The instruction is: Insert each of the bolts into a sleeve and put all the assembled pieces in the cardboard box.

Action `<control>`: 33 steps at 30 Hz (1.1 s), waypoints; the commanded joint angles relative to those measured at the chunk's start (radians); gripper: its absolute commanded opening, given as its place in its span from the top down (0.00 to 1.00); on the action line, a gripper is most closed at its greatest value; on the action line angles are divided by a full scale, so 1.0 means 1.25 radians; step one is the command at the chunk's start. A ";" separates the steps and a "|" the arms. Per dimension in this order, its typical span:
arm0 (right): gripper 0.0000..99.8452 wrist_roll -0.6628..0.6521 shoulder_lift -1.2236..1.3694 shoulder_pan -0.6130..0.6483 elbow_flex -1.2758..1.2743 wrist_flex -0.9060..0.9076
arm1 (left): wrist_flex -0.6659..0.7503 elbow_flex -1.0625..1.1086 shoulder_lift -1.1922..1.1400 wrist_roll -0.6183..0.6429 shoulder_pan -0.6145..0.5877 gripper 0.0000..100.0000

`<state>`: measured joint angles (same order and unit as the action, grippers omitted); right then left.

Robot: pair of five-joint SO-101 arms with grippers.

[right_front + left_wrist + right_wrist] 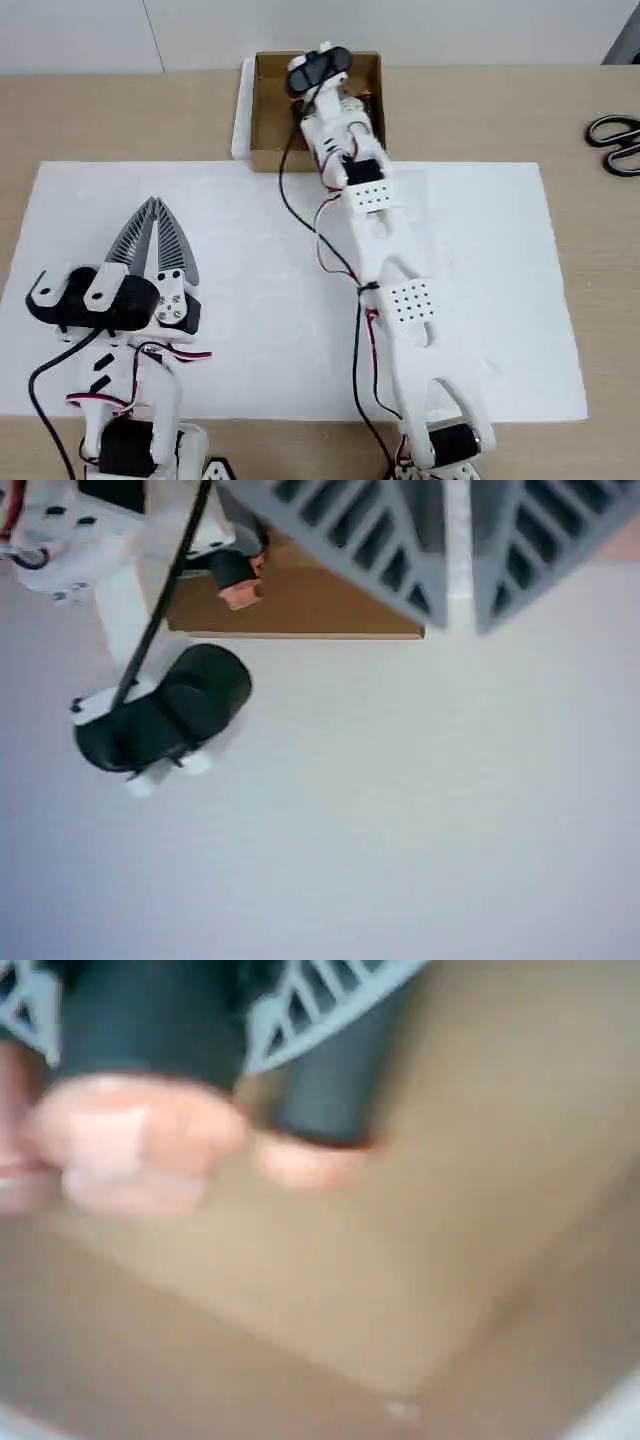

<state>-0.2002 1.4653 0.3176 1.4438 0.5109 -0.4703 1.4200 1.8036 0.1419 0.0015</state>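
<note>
My right arm stretches across the sheet into the cardboard box (264, 112). There my right gripper (150, 1020) is shut on a dark sleeve (150, 1015) with an orange bolt head (140, 1135) sticking out of its end, just above the box floor (330, 1260). A second assembled piece (320, 1110) sits right beside it in the box. The left wrist view shows the held piece (235, 578) against the box wall (320, 605). My left gripper (152, 215) rests over the white sheet at the left, its grey fingers (390, 550) together and holding nothing.
A white sheet (250, 300) covers most of the wooden table. Black scissors (615, 145) lie at the far right edge. A white strip (240, 110) stands against the box's left side. The right arm's black wrist camera (160, 720) hangs over the box.
</note>
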 commanded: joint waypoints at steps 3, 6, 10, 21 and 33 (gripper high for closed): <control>0.97 -0.006 -0.009 0.001 0.050 0.041 | 0.018 -0.013 0.010 0.001 0.004 0.99; 0.88 -0.006 -0.009 -0.004 0.050 0.075 | 0.018 -0.013 0.010 0.001 0.004 0.99; 0.76 -0.006 -0.009 -0.008 0.054 0.145 | 0.018 -0.012 0.010 0.001 0.004 0.99; 0.76 -0.005 -0.080 -0.017 0.191 0.417 | 0.018 -0.014 0.010 0.001 0.005 0.99; 0.76 -0.004 -0.333 -0.017 0.182 0.940 | 0.018 -0.014 0.010 0.002 0.005 0.99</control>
<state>-0.1987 1.1646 0.3069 1.6372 1.5911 -0.4703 1.4200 1.8036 0.1419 0.0015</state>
